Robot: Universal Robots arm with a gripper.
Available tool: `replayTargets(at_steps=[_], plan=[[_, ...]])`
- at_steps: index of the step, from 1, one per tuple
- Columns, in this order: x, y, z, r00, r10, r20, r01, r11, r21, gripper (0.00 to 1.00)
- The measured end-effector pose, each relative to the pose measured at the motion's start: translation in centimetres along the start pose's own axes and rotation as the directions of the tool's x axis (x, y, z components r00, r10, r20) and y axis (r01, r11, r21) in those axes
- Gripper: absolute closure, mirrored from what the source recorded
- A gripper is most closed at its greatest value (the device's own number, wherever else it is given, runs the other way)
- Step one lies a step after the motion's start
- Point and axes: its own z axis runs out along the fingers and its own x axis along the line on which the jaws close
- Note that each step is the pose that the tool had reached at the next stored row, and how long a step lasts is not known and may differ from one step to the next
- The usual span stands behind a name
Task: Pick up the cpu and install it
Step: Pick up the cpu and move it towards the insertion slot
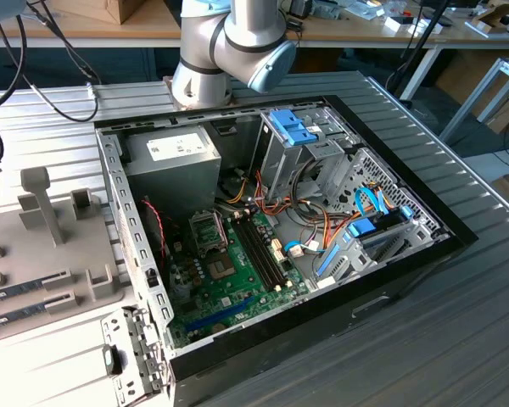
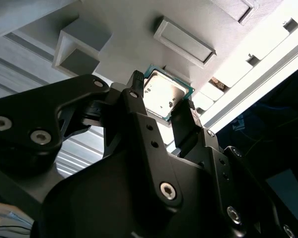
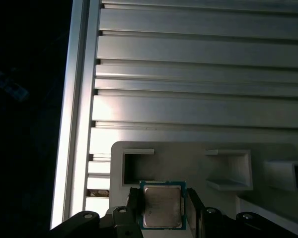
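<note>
In both wrist views the cpu [image 2: 165, 93] [image 3: 161, 207], a small square chip with a silver top and green rim, sits between my gripper's [image 2: 164, 92] [image 3: 163, 209] two black fingers, which press against its opposite edges. It is over the grey plastic fixture tray [image 3: 188, 163] [image 2: 139, 29]; whether it rests on the tray or is lifted off I cannot tell. In the exterior view the open socket frame [image 1: 210, 231] lies on the green motherboard [image 1: 237, 280] inside the computer case.
The arm's base [image 1: 229, 42] stands behind the open case. A grey power-supply box [image 1: 174, 157], drive cages [image 1: 301, 140] and cables crowd the case. The grey tray [image 1: 59, 254] with memory sticks [image 1: 25, 288] lies on the exterior view's left, on the ribbed aluminium table [image 3: 198, 74].
</note>
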Motion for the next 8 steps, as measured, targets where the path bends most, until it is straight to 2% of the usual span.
replayTargets(at_steps=[8], plan=[[0.00,0.00,-0.02,1.0000,0.000,0.0001,0.000,1.0000,-0.0045,0.53]])
